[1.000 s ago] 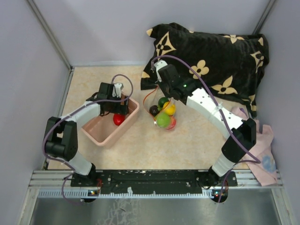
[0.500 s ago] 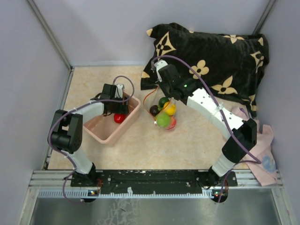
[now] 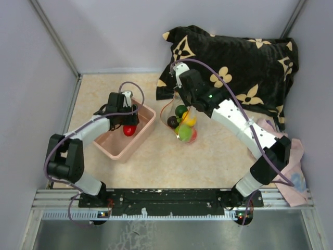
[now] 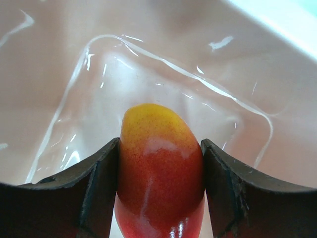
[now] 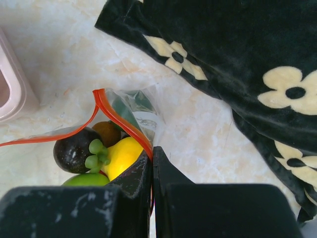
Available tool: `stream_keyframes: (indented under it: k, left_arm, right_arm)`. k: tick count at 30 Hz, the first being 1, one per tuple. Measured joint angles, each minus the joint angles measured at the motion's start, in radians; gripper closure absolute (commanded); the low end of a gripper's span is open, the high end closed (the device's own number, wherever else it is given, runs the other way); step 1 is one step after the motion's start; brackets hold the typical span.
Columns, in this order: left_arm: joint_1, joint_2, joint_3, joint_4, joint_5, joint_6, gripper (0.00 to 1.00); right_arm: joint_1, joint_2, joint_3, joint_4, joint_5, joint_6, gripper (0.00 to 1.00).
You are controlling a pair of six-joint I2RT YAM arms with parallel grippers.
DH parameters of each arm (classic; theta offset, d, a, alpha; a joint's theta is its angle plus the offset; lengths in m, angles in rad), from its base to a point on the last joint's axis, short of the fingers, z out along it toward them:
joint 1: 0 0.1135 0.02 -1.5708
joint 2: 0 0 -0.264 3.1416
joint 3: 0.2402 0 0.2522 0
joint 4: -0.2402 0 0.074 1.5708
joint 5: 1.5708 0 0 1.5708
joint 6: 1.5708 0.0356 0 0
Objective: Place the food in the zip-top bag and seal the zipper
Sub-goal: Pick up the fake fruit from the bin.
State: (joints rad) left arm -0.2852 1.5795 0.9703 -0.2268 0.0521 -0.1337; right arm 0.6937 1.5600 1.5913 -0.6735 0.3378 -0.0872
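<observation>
Now pinches a red-and-yellow toy fruit [image 4: 158, 171] with the left gripper [image 4: 159, 148], one dark finger [image 4: 96, 193] pressed flat on each side of it, low inside the pink bin [image 3: 112, 145]. Sits in the far half of the bin, below the rim, with bare pink floor open ahead of the fingers up to the rounded corners.

Clamps with the right gripper [image 5: 152, 163], jaws pressed fully together, the edge of the zip-top bag [image 5: 146, 106] directly on its zipper [image 5: 121, 121]. Gapes at the mouth toward the bin side, the red-orange strip spread in a wide V. Contains a dark brown piece [image 5: 72, 148], a yellow piece [image 5: 124, 151] and a light green piece [image 5: 86, 181], crowded just under the mouth edge.

Is over the beige table [image 3: 156, 161], between the bin and the black flowered cushion [image 3: 244, 57]: apart from the bin, close under the cushion's edge, cannot tell if touching it. Leaves free table mostly on the near side, toward the arm bases.
</observation>
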Motion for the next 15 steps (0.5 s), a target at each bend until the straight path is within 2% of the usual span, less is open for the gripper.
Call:
stream_keyframes:
  k: [9,15]
  left_arm:
    - [0.0,-0.18,-0.027,-0.041,-0.052,-0.052,0.6]
    - [0.0,-0.316,-0.026,-0.071,-0.019,-0.096,0.6]
  right_arm:
    - [0.0,-0.011,-0.008,0.021,-0.027,0.003,1.0]
    - [0.0,-0.016,-0.014,0.04,-0.062,0.013,1.0]
